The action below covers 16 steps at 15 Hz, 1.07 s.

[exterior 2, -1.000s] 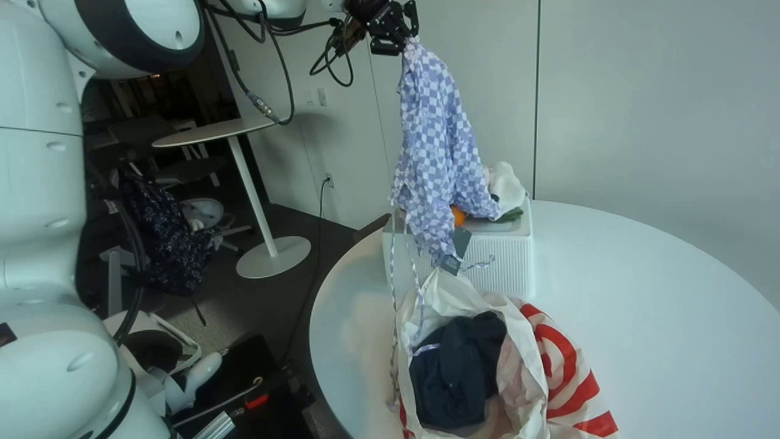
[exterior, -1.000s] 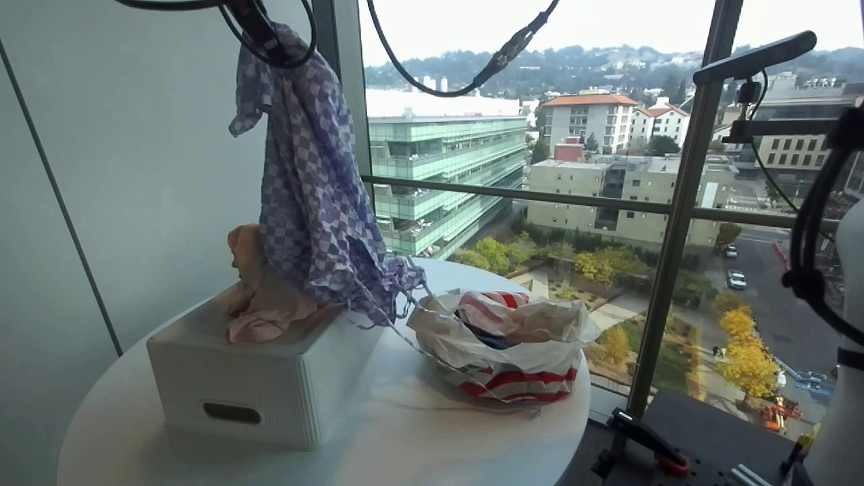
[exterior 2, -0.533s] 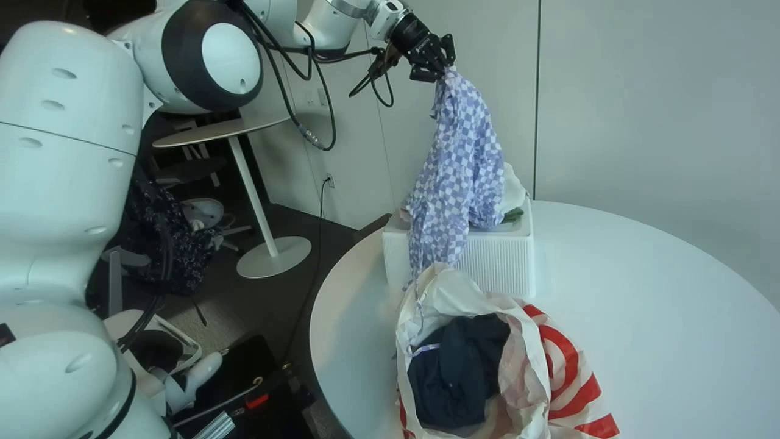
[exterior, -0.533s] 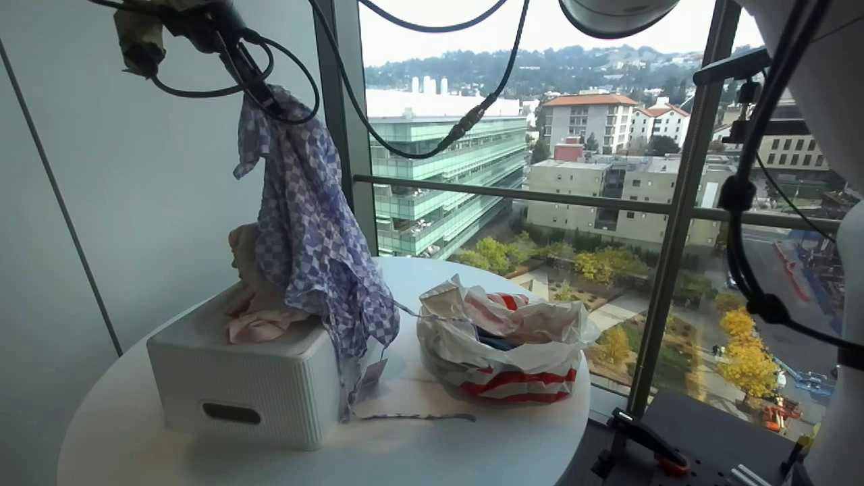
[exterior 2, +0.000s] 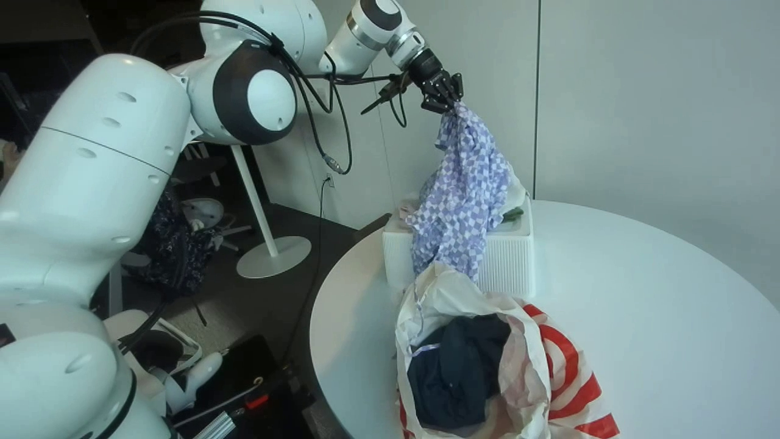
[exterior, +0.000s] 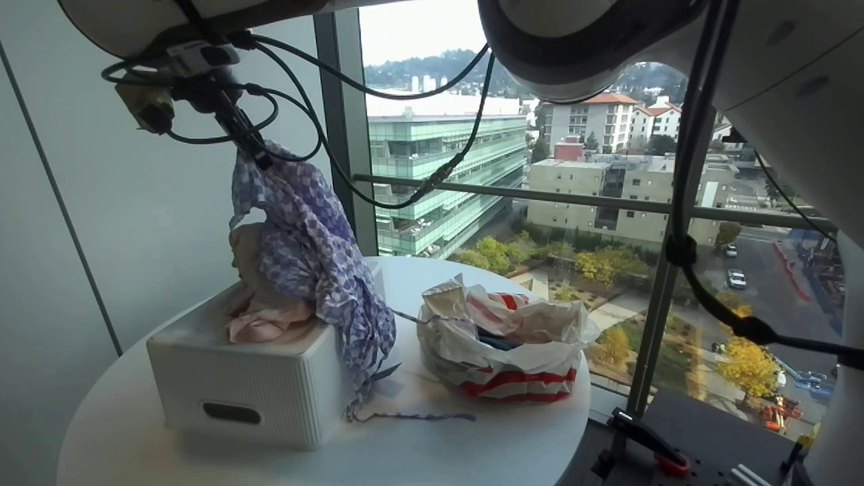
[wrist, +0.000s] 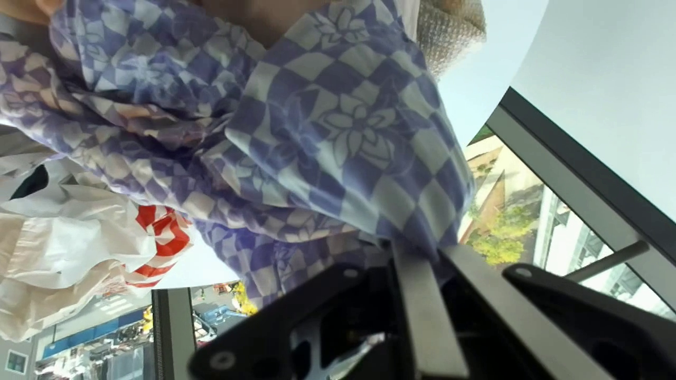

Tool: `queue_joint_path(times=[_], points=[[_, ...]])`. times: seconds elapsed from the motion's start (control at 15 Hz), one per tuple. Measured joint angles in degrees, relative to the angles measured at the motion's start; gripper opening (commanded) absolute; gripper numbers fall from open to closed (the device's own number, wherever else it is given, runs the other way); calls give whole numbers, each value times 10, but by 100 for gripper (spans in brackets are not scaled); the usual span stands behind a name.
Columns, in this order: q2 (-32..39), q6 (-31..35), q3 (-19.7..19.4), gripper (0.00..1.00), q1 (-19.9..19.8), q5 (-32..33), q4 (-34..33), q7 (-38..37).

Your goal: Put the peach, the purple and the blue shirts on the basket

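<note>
My gripper (exterior: 262,156) is shut on the top of the purple-and-white checkered shirt (exterior: 317,250) and points down above the white ribbed box (exterior: 236,388). The shirt hangs tilted, its lower part lying over the box's edge and side facing the bag. In the wrist view the fingertips (wrist: 420,250) pinch the purple shirt (wrist: 359,132). A peach cloth (exterior: 270,322) lies on the box top, partly covered by the purple shirt. A dark navy cloth (exterior 2: 457,372) lies inside the white and red bag (exterior 2: 570,360); it may be the blue shirt.
The box and bag stand on a round white table (exterior 2: 658,292), the bag beside the box. White (exterior 2: 518,189) and green (exterior 2: 513,214) items sit on the box top. A thin strap (exterior: 425,416) trails on the table. Wall and window stand close behind.
My gripper has come down with the purple shirt. The shirt's lower end has moved from near the bag to the box's side and bunches there. The strap's loose end now lies on the table.
</note>
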State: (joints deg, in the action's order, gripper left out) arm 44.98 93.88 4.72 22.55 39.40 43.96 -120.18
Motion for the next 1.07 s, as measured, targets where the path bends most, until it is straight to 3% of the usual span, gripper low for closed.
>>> queue_joint_path(times=[0.6, 0.67, 0.8, 1.07], points=[[97, -20, 10, 1, 14, -44, -29, 110], [102, -25, 17, 30, 10, -55, -32, 130], [105, -35, 29, 38, 1, -75, -37, 169], [102, -63, 37, 69, -13, -93, -57, 222]])
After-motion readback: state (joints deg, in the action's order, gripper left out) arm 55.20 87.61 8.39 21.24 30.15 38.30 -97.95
